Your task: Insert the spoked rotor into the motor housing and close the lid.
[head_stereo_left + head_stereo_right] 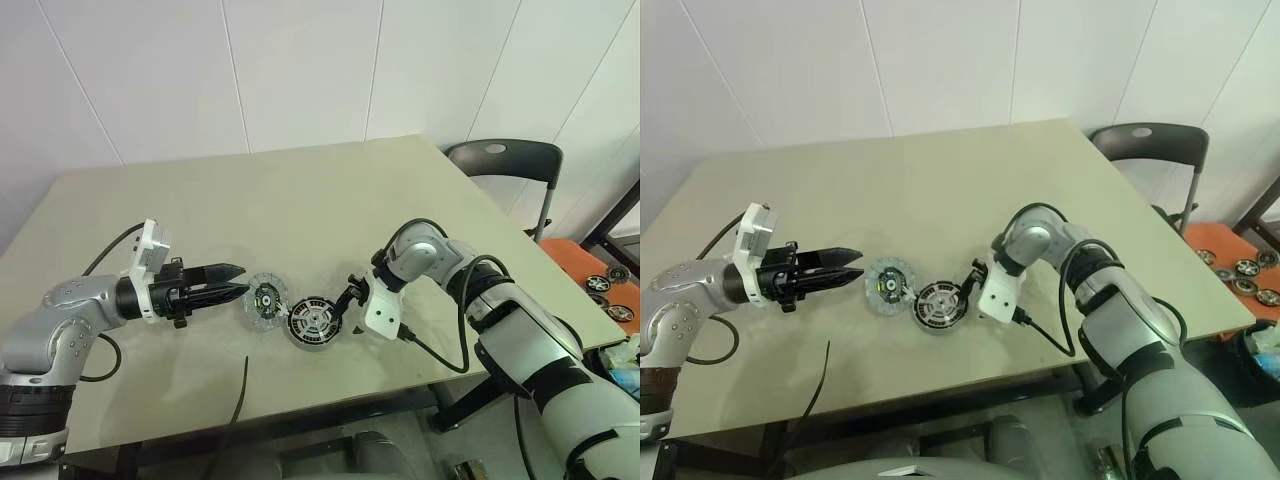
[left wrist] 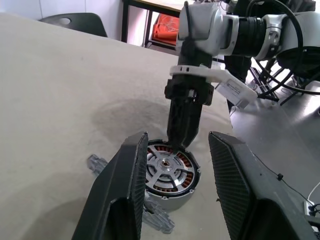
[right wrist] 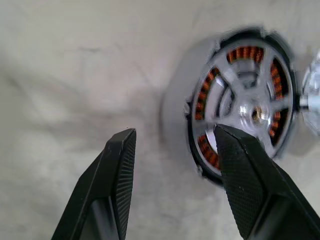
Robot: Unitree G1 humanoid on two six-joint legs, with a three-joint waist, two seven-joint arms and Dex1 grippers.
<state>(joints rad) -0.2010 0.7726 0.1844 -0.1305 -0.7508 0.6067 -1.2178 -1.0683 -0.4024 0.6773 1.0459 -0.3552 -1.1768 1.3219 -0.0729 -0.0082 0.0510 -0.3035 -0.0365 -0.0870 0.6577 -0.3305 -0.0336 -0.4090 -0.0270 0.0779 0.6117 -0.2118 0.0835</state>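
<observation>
The desk carries the work near its front edge, within easy reach of both arms. A dark chair stands at its far right corner, and off to the right an orange tray holds a few more small wheels — spares, probably.

The right end effector points steeply down at the right rim of the housing. Its jaws are spread and grip nothing: in the right wrist view one finger lies over the housing's edge and the other over bare desk, so they look set to straddle the wall, perhaps to steady it. The left end effector lies level, pointing right, its jaws also spread and empty, with the tips just left of the lid. That suits picking the lid up next.

The housing sits between the two end effectors. The rotor already lies inside it, silver spokes over the copper windings, so insertion looks done. The lid lies flat on the desk just left of the housing; I cannot tell whether the two touch. Closing is not yet done.

Count: one desk, one chair, two end effectors, one housing, one rotor, one lid — and a loose black cable near the front edge.
</observation>
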